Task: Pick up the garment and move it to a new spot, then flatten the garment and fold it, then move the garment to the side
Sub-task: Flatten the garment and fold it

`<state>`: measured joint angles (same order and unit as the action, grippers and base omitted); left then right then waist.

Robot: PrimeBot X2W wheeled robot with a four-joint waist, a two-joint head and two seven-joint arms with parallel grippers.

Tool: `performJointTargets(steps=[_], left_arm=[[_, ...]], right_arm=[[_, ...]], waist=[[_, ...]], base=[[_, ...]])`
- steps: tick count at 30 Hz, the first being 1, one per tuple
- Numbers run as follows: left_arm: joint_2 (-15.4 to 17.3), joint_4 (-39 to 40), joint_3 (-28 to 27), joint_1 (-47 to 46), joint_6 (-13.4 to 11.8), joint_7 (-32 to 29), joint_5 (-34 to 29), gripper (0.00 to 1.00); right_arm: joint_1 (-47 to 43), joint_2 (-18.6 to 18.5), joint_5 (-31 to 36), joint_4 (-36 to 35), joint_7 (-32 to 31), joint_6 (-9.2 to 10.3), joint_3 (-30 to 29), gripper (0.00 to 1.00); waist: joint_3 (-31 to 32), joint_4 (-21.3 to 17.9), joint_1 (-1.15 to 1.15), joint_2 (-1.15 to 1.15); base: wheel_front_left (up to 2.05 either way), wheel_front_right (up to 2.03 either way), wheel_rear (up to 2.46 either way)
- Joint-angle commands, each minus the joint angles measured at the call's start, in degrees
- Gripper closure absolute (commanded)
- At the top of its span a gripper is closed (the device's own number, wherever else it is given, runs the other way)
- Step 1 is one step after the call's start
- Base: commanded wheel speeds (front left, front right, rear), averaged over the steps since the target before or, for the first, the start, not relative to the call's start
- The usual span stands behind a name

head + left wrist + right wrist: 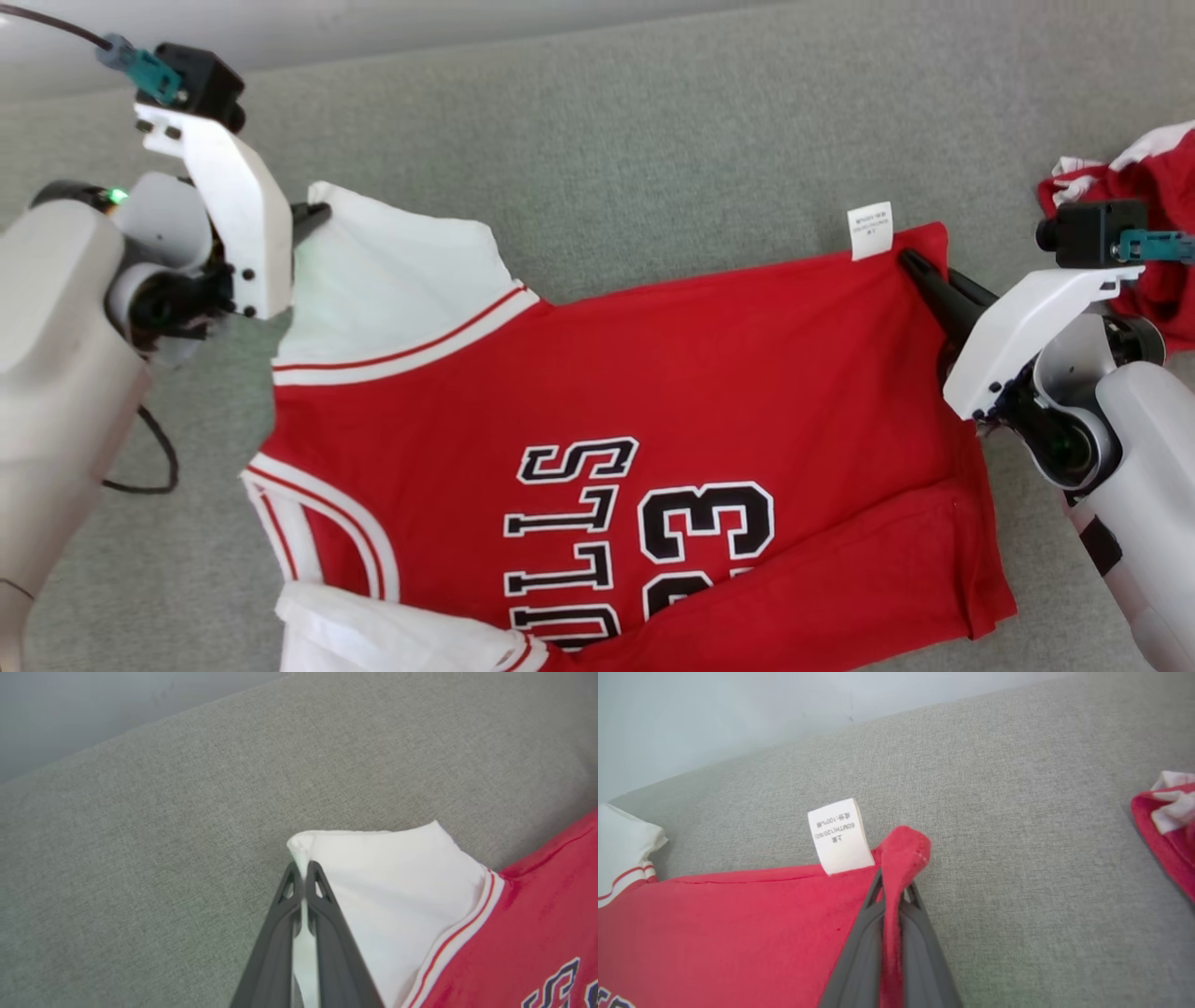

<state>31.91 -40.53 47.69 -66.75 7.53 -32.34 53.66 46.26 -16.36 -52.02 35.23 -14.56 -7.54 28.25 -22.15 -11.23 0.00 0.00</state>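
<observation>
the red jersey (709, 373) lies spread on the grey fabric surface (653, 112). the left gripper (302, 870) is clamped on the corner of its white sleeve (397, 882); the right gripper (894, 891) pinches the red hem corner beside the label (840, 835).

The garment (728, 373) is soft red cloth, a fine, smooth knit with a matt face. Its sleeve (392, 271) is plain white cloth of the same weave. The care label (869, 230) looks thin and papery, a little stiff. Underneath lies a grey surface (653, 121) of coarse woven fabric, rough and dull. The left gripper (302, 870) and right gripper (894, 887) have dark matt plastic fingers, and the white bracket (238, 205) above the left one is smooth plastic with a faint sheen
</observation>
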Motion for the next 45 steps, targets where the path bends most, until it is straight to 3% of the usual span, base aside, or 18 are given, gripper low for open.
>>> performJointTargets(steps=[1, 12, 24, 33, 45], left_arm=[[-0.1, -0.1, 0.3, 1.1, -0.1, 0.2, 0.7, 1.00], [1.5, 5.6, 4.7, 4.8, -0.1, -3.8, 5.9, 1.00], [7.3, 18.1, 9.3, 10.2, -0.2, -15.6, 13.2, 1.00], [12.2, 29.3, 10.8, 13.8, -3.7, -24.6, 18.0, 1.00], [16.8, 39.3, 12.6, 19.3, -7.7, -30.4, 22.6, 1.00]], right_arm=[[-0.5, -0.7, -0.5, 0.9, 0.9, 0.13, -0.1, 1.00], [-6.1, -2.8, -2.9, 2.1, 5.2, 0.13, 1.5, 1.00], [-11.8, -6.9, -4.7, 1.7, 7.5, 0.13, 5.8, 1.00], [-13.5, -10.0, -5.7, 0.5, 7.2, 0.13, 10.1, 1.00], [-13.5, -15.1, -7.2, -2.8, 4.2, 0.13, 18.2, 1.00]], waist=[[1.8, 0.7, 0.00, 0.00], [10.0, 3.2, 0.00, 0.00], [18.1, 6.0, 0.00, 0.00], [19.9, 6.8, 0.00, 0.00], [19.2, 6.2, 0.00, 0.00]], base=[[0.00, 0.00, 0.00], [0.00, 0.00, 0.00], [0.00, 0.00, 0.00], [0.00, 0.00, 0.00], [0.00, 0.00, 0.00]])
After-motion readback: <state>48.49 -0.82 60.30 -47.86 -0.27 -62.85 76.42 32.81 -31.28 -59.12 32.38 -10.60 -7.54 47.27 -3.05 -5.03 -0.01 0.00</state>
